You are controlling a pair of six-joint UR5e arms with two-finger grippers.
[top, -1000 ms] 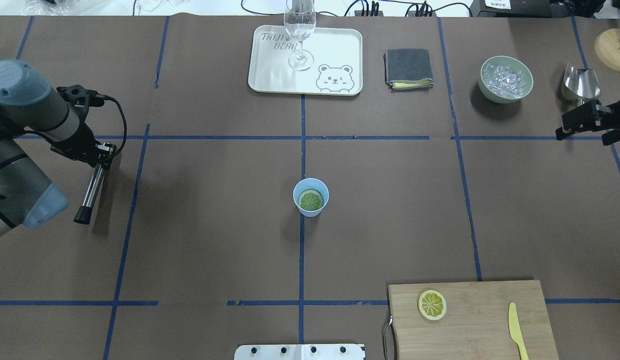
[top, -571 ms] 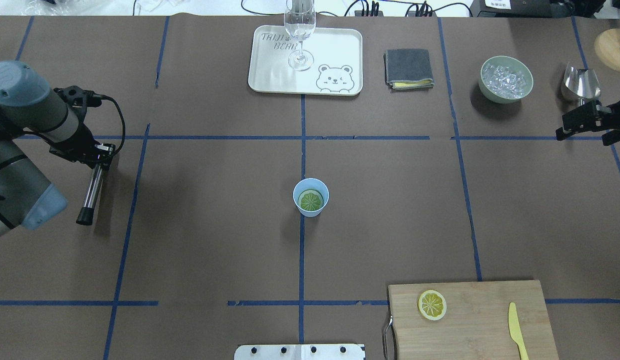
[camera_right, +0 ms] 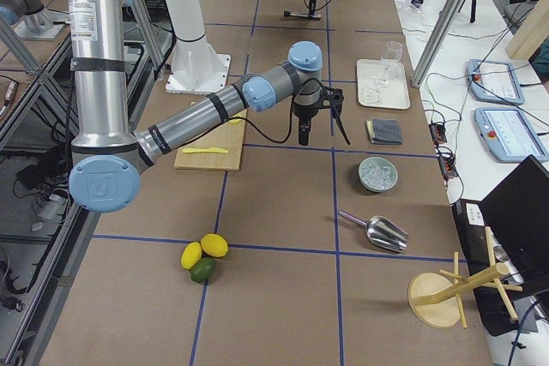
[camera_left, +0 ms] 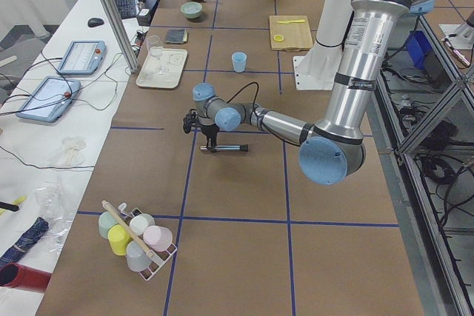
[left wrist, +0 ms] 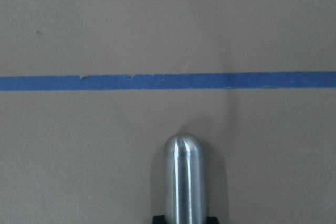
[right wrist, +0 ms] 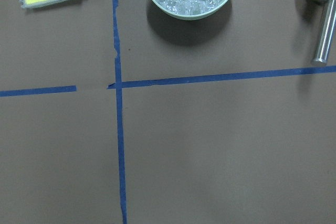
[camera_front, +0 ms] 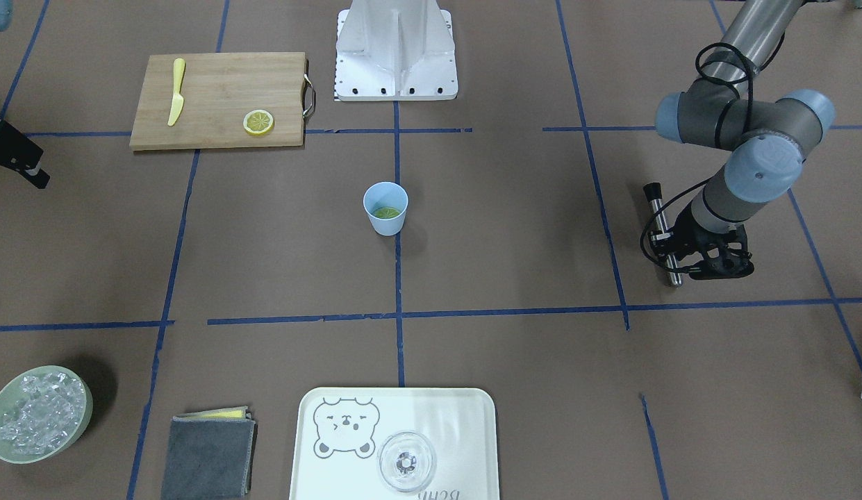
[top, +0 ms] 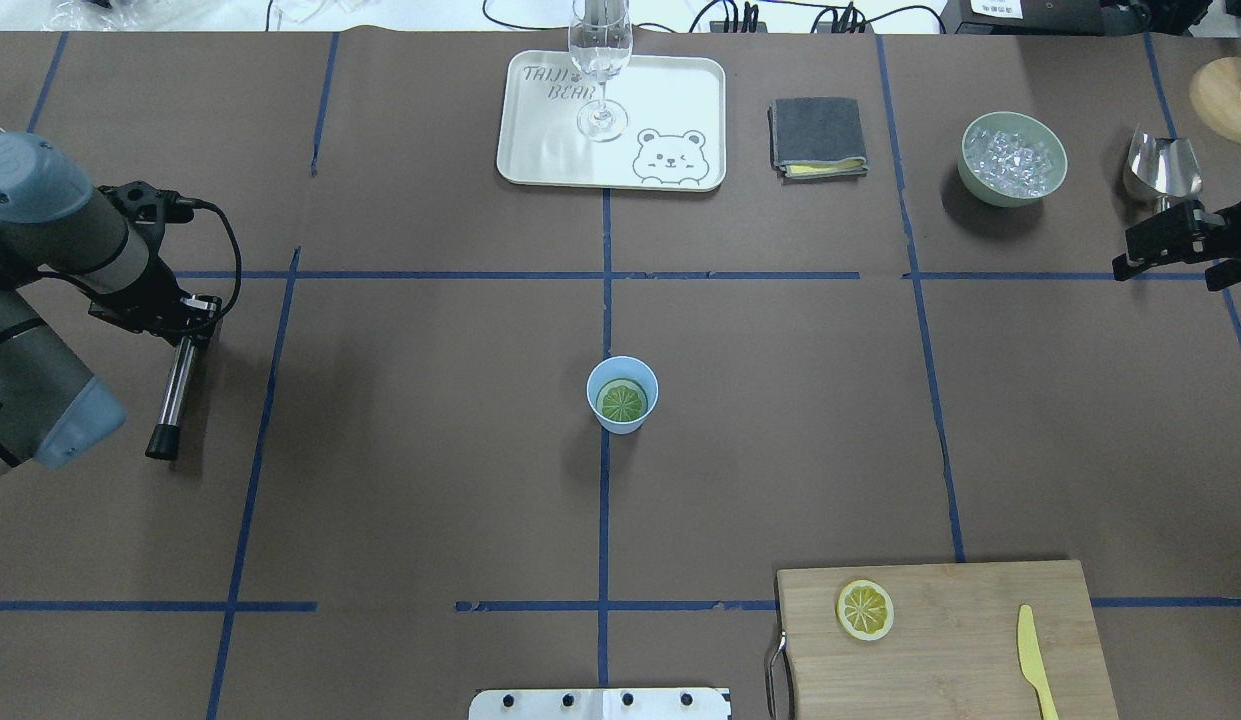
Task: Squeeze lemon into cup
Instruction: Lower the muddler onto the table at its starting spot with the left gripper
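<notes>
The light-blue cup (top: pixel 622 395) (camera_front: pixel 385 208) stands upright at the table's middle, on the centre tape line. A round lemon (top: pixel 622 401) slice lies flat inside it and looks greenish there. My left gripper (top: pixel 192 312) (camera_front: pixel 675 246) is far off at the left side, shut on one end of a metal rod (top: pixel 175 380) (left wrist: pixel 184 177) with a black tip, held low over the table. My right gripper (top: pixel 1130 262) (camera_front: pixel 31 173) hangs at the far right edge, open and holding nothing, well away from the cup.
A wooden board (top: pixel 960 650) at the near right carries another lemon slice (top: pixel 865 609) and a yellow knife (top: pixel 1032 660). Along the far side are a tray (top: pixel 680 90) with a wine glass (top: pixel 600 60), a grey cloth (top: pixel 818 137), an ice bowl (top: pixel 1013 158) and a metal scoop (top: pixel 1163 165).
My left arm has barely moved, with the rod still in its gripper. The cup, the slice and the right arm have not moved.
</notes>
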